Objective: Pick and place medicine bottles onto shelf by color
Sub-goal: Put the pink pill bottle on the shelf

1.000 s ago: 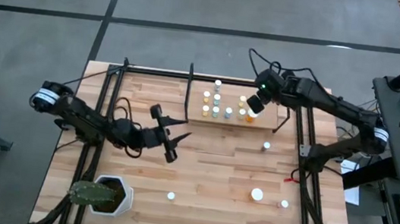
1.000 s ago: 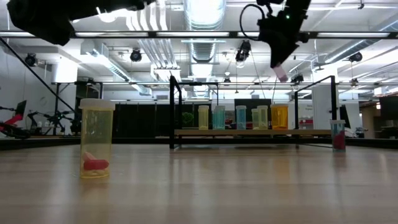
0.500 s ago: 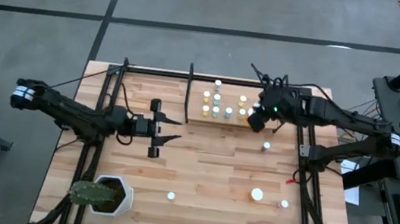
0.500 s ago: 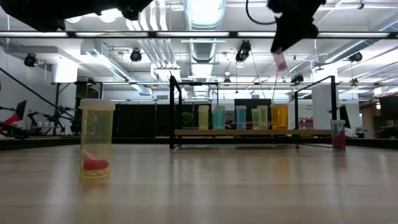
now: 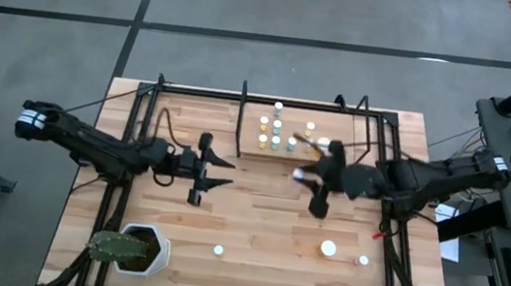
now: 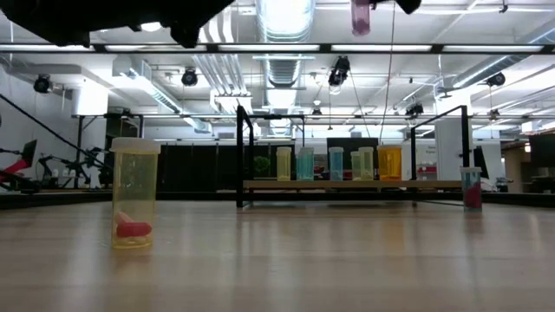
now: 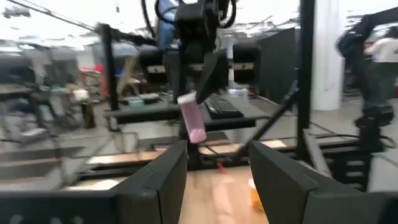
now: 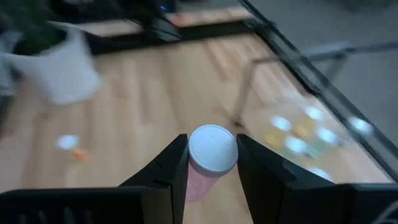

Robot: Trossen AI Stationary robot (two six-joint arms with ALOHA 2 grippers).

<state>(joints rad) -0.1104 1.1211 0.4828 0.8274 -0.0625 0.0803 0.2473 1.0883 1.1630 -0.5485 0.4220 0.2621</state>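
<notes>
The right gripper [image 8: 208, 163] is carrying a pink bottle [image 8: 210, 158] high over the middle of the worktop [image 5: 254, 231], its jaws clamped on the bottle's body just under the pale cap. In the high view the bottle [image 5: 299, 176] is showing as a whitish speck at the gripper's tip, just in front of the shelf [image 5: 298, 154]; in the low view it is hanging well above the boards.

The shelf is already holding a row of yellowish, teal and orange bottles, so the carried one probably needs a spot of its own beside them, though the overhead picture is too coarse to say which gap is free. To set it down well, the arm should be keeping the bottle upright, clearing the caps of the standing bottles, and lowering straight down until the base is resting flat before the jaws part.

The left gripper [image 5: 206, 166] is waiting over the worktop's left half, jaws apart and holding nothing. More bottles are standing loose on the worktop, among them a yellow one [image 6: 134, 192] near the low camera.
</notes>
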